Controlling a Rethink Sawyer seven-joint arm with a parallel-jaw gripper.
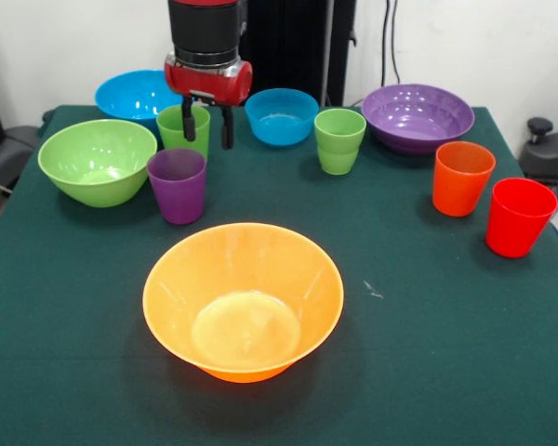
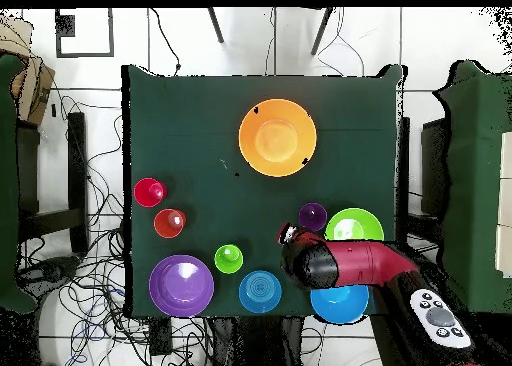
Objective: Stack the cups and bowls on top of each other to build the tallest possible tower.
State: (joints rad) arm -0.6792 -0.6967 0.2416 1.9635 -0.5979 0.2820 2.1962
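All pieces stand apart on the green table; no tower shows. The big orange bowl (image 1: 243, 302) (image 2: 277, 137) sits upright in the near middle. The purple cup (image 1: 177, 184) (image 2: 312, 216) stands next to the lime green bowl (image 1: 98, 160) (image 2: 354, 225). My gripper (image 1: 207, 127) (image 2: 286, 233) is open and empty, low over the table just behind the purple cup. One finger is in front of a green cup (image 1: 179, 123), which the arm hides in the overhead view. A second green cup (image 1: 339, 139) (image 2: 228, 258) stands mid-table.
The large blue bowl (image 1: 135, 95) (image 2: 340, 304) and the smaller blue bowl (image 1: 281, 115) (image 2: 259, 291) sit at the robot's side. The purple bowl (image 1: 417, 116) (image 2: 181, 285), orange cup (image 1: 462, 177) (image 2: 169, 223) and red cup (image 1: 519, 216) (image 2: 149, 192) stand together toward one side.
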